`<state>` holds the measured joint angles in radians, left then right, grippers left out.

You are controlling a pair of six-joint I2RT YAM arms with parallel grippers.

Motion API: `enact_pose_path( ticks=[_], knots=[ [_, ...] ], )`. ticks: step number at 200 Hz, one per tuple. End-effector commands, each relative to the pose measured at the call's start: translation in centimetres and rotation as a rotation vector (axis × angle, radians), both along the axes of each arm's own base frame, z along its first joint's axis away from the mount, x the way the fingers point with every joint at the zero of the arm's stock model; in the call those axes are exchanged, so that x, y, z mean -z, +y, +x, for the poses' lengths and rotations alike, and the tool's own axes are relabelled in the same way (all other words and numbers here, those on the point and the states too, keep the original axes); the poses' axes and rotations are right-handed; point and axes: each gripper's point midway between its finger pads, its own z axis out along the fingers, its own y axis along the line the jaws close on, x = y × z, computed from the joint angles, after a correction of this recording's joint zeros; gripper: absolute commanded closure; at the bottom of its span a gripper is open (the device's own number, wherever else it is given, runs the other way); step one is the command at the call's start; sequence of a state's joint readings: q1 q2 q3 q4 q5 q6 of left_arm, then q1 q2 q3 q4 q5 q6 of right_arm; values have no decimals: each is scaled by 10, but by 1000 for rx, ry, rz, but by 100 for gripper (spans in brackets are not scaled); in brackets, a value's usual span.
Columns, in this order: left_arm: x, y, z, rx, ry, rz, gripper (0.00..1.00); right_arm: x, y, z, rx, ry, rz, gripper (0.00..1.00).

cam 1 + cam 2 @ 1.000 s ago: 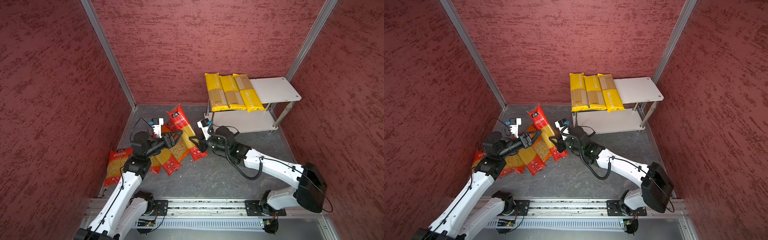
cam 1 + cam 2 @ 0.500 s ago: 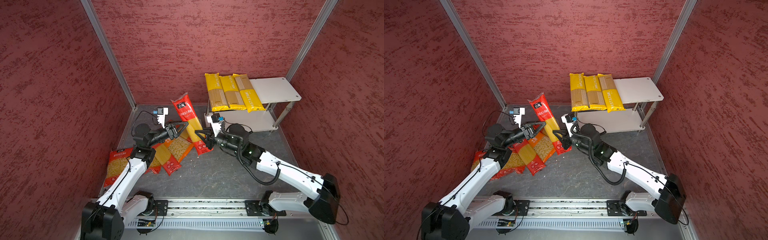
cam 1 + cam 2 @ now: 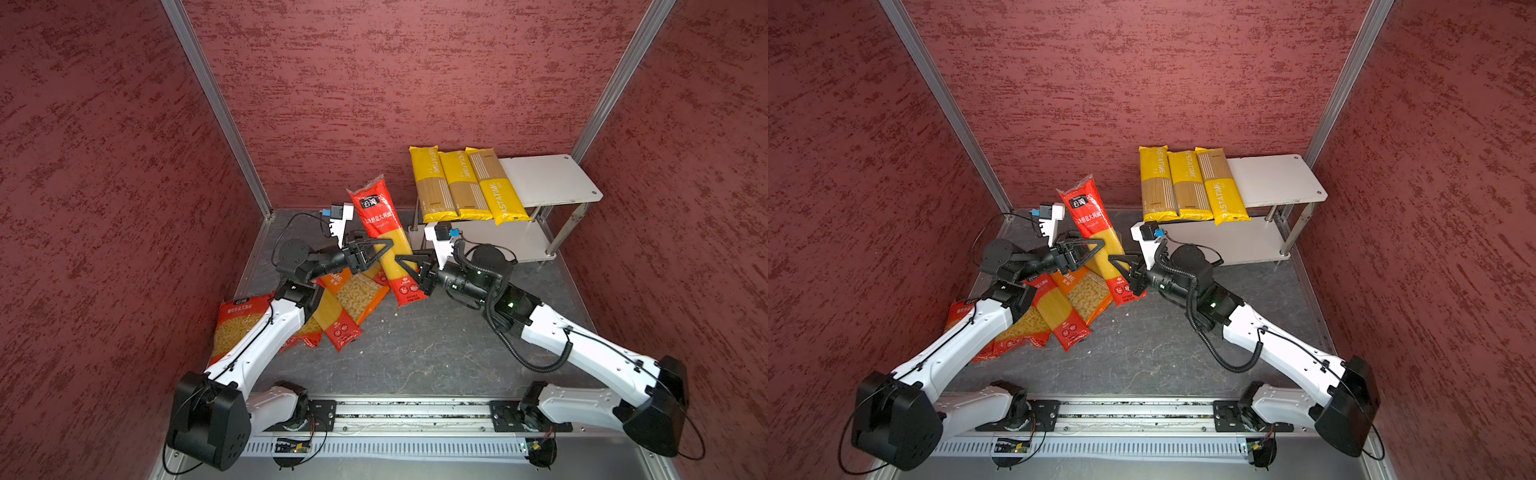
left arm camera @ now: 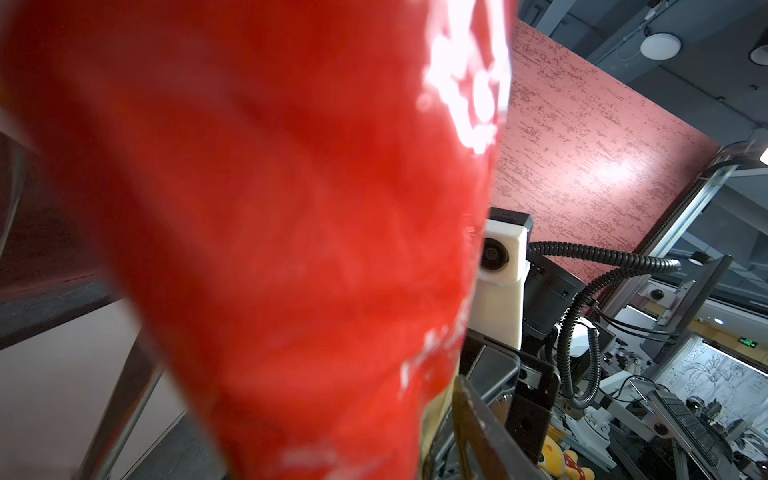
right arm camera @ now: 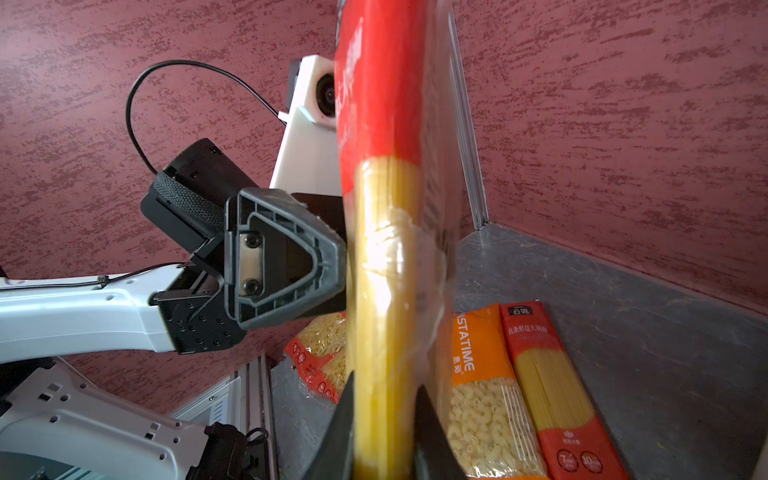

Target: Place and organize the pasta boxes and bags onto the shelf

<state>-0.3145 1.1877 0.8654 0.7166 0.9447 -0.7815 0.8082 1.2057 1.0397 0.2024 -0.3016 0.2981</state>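
Since a second ago the long red plastic spaghetti pack (image 3: 384,232) has risen off the floor (image 3: 415,345), short of the white chrome-legged shelf (image 3: 548,178). My right gripper (image 3: 409,270) pinches its lower end; the left gripper (image 3: 376,253) straddles its middle, whether clamped I cannot tell. Opposed pulls could buckle or drop it.

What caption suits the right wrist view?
Right gripper holds a red spaghetti pack aloft; left gripper at its side.

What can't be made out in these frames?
Left gripper grip: right wrist view, its far finger is behind the red spaghetti pack.
Pack print: left wrist view, too close, blurred.
Lower shelf board: both top views, partly hidden by the yellow packs and right arm.
Floor pile: left arm covers some.
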Motion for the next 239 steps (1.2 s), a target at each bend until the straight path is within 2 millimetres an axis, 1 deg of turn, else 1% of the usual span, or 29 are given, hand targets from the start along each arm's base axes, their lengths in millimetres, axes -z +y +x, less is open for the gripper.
enact_pose_path(
  ticks=[1, 41, 65, 91, 105, 136, 172, 204, 222, 239],
  knots=[
    [-21, -7, -10, 48, -85, -15, 50, -89, -25, -22, -19, -203, 222, 100],
    [-26, -13, -2, 46, -81, -19, 62, -89, -39, -15, 9, -197, 252, 99],
    [-29, -23, -3, 55, -93, -2, 69, -86, -41, -14, 1, -195, 244, 97],
    [-30, -35, -3, 60, -105, 18, 75, -83, -43, -13, 5, -194, 236, 93],
    [-33, -36, -2, 57, -105, 15, 78, -82, -47, -12, 16, -193, 240, 89],
    [-42, -36, 6, 18, -88, -5, 87, -75, -56, -6, 61, -182, 244, 76],
    [-60, -34, 11, -17, -86, -55, 96, -62, -60, 2, 96, -153, 233, 68],
    [-72, -32, 15, -40, -100, -80, 100, -44, -66, 10, 130, -117, 206, 60],
    [-81, -30, 19, -61, -124, -79, 100, -36, -76, 15, 167, -80, 214, 53],
    [-89, -28, 28, -92, -140, -69, 100, -32, -86, 18, 206, -43, 239, 46]
  ],
)
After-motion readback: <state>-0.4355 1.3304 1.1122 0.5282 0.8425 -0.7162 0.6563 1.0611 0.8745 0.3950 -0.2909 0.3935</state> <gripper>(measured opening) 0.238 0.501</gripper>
